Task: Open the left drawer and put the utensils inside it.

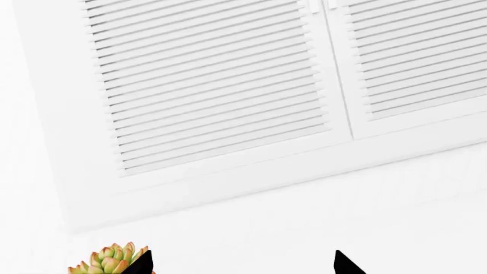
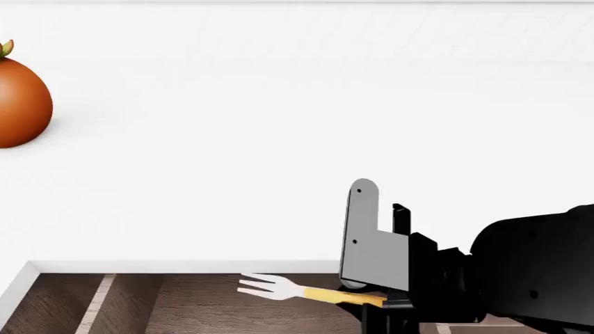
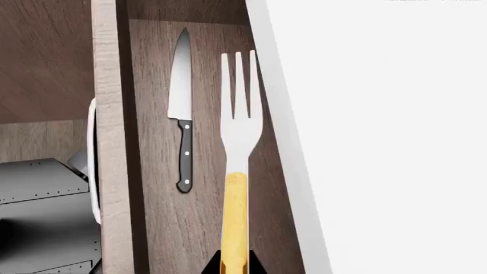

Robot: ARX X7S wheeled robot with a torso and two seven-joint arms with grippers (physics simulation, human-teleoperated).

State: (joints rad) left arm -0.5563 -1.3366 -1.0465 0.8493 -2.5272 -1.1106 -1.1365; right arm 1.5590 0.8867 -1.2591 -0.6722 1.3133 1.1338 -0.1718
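Right gripper [image 3: 234,267]: fingers closed on the yellow handle of the fork [image 3: 237,142]. Pale tines reach straight out ahead of the fingertips. Head view shows the same: fork [image 2: 278,287] sticks out sideways from the gripper [image 2: 376,300], above the open left drawer [image 2: 186,299].

Fork held over the drawer's brown wood-grain floor [image 3: 167,228], close along the white counter edge [image 3: 281,142]. Whether it touches the floor: cannot tell.

Kitchen knife [image 3: 182,108] lies flat inside the drawer, just beside the fork on the side away from the counter, parallel to it, blade pointing the same way as the tines, black handle nearer the fingers. Knife and fork apart, not touching.

Left gripper [image 1: 243,268]: only two black fingertips show, set well apart, nothing between them. A succulent [image 1: 114,260] sits just beside one fingertip; a white louvred shutter [image 1: 228,85] stands beyond.

Orange-red round fruit [image 2: 21,101] on the white countertop [image 2: 297,139], well apart from the right gripper.
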